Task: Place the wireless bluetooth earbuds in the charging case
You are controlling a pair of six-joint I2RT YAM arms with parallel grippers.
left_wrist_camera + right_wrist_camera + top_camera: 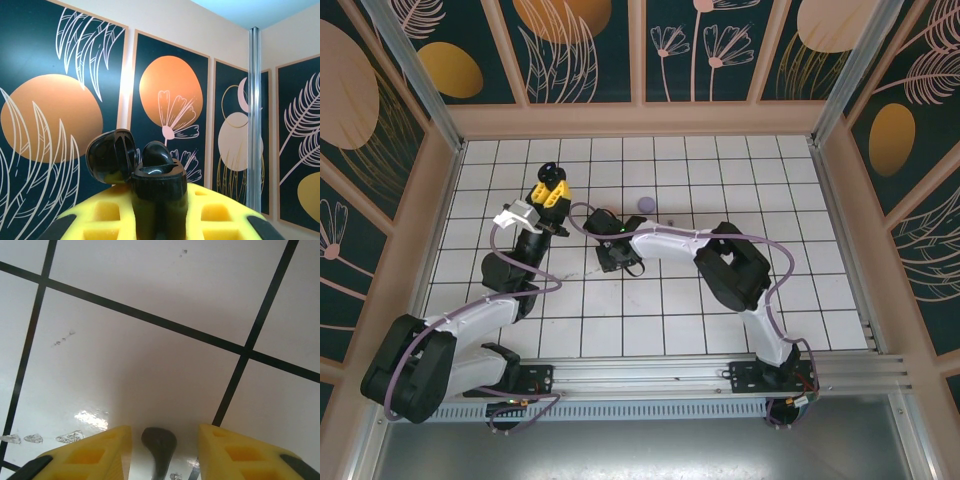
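Right gripper (pixel 165 434) is parted astride black stemmed earbud (pixel 159 442), laid stem-nearward on white gridded tabletop (pixel 150 355) within floral-panelled walls (pixel 580 50); left gripper (pixel 550 195) is clamped on open black case (pixel 157 185).

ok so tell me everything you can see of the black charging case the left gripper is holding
The black charging case looks like glossy hard plastic with a rounded body. Its hinged lid is swung open to the left in the left wrist view, with its hollow inside showing. A rounded black shape rises from the opening. It may be a seated earbud, but I cannot tell. The case stands upright, clamped between the yellow fingers of the left gripper. Nothing else visibly touches it.
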